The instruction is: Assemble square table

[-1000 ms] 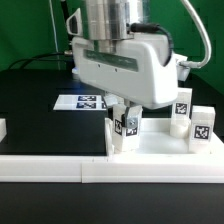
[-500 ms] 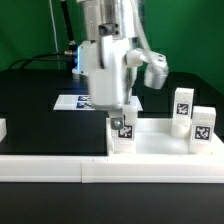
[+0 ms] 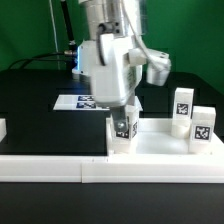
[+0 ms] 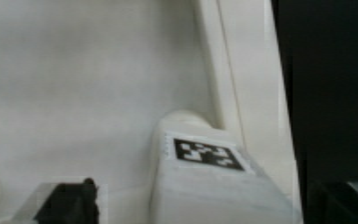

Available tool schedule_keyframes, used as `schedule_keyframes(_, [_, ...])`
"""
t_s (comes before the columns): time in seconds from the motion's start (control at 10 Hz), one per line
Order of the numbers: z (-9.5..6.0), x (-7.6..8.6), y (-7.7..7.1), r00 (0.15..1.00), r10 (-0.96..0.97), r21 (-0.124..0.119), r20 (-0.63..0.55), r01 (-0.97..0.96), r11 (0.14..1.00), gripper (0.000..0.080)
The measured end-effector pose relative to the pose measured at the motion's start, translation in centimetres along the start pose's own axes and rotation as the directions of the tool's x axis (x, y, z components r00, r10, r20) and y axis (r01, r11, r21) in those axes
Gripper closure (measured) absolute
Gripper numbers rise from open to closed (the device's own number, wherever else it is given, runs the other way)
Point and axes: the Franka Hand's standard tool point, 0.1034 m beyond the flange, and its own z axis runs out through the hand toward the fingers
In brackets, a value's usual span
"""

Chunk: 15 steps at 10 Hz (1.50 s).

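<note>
We are looking at the square table top [image 3: 160, 140], a white slab with a raised rim, lying flat just behind the long white wall [image 3: 110, 167] at the front edge of the black table [image 3: 40, 110]. One tagged leg [image 3: 122, 132] is standing upright at the slab's corner on the exterior view's left, and two more legs [image 3: 183, 108] [image 3: 202, 127] are standing at the far end of the slab, toward the exterior view's right.

The gripper [image 3: 122, 108] is hanging directly over the corner leg. From outside, the arm's wide white body is hiding one of the fingers, so there we cannot tell how they are set. The wrist view is showing what the outside view is not: a dark fingertip [image 4: 67, 202] is sitting on one side of the leg [image 4: 208, 170] and the other at the opposite edge of the picture, both apart from it, so the claw is standing wide and holding nothing. That view is also showing the slab's rim [image 4: 229, 60] running past the leg's tag.

Behind the slab, the marker board [image 3: 72, 101] is lying flat on the table, partly covered by the arm. A small white block [image 3: 2, 128] is sitting at the exterior view's left edge, well apart from the slab.
</note>
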Motion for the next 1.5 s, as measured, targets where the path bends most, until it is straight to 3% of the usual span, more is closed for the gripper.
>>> schedule_keyframes(0.1, [0.1,-0.3,0.0,0.994,-0.109,-0.006,-0.007,0.109,0.994,0.0162])
schedule_keyframes(0.4, [0.0,-0.1,0.0,0.955,-0.296,-0.008,-0.007,0.296,0.955,0.0152])
schedule_keyframes(0.6, [-0.1,0.3,-0.1,0.8,-0.6,-0.025,-0.01,0.6,0.8,0.015])
schedule_keyframes(0.7, [-0.2,0.2,-0.3,0.682,-0.731,-0.039,-0.015,0.73,0.682,0.015])
schedule_keyframes(0.8, [-0.2,0.4,-0.4,0.611,-0.792,-0.039,-0.018,0.791,0.611,0.015])
schedule_keyframes(0.9, [-0.2,0.4,-0.3,0.607,-0.795,-0.04,-0.017,0.794,0.607,0.0284])
schedule_keyframes(1.0, [-0.2,0.4,-0.3,0.625,-0.781,-0.039,-0.018,0.78,0.625,0.0284])
schedule_keyframes(1.1, [-0.2,0.4,-0.3,0.634,-0.773,-0.039,-0.018,0.772,0.634,0.0454])
schedule_keyframes(1.2, [-0.1,0.7,-0.2,0.663,-0.749,-0.042,-0.02,0.748,0.663,0.0504])
schedule_keyframes(1.5, [-0.2,1.0,-0.1,0.873,-0.487,-0.047,-0.029,0.485,0.873,0.0504])
